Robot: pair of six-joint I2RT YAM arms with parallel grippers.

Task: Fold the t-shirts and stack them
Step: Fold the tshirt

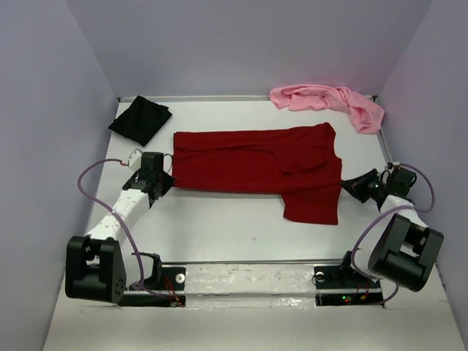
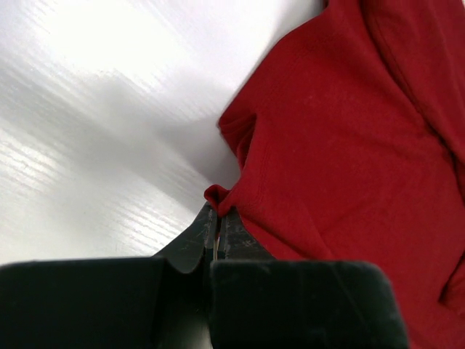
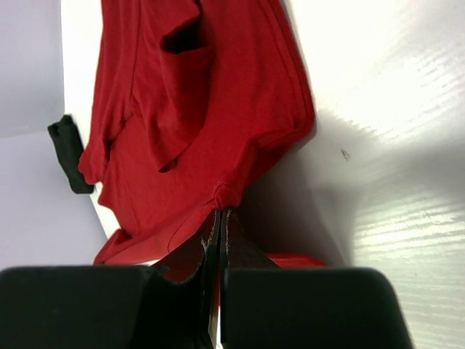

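One dark red t-shirt (image 1: 248, 164) spans left-right between left tool (image 1: 171, 183) and right tool (image 1: 346, 186).

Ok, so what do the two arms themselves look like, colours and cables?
Both arms are black blocky joints with white links: left arm, right arm. A lilac cable loops along each. The left gripper and right gripper have dark tapered fingers.

White table (image 1: 219, 230): red shirt (image 1: 256, 164) ctr, black shirt (image 1: 140, 119) far-L, pink shirt (image 1: 329, 99) far-R.
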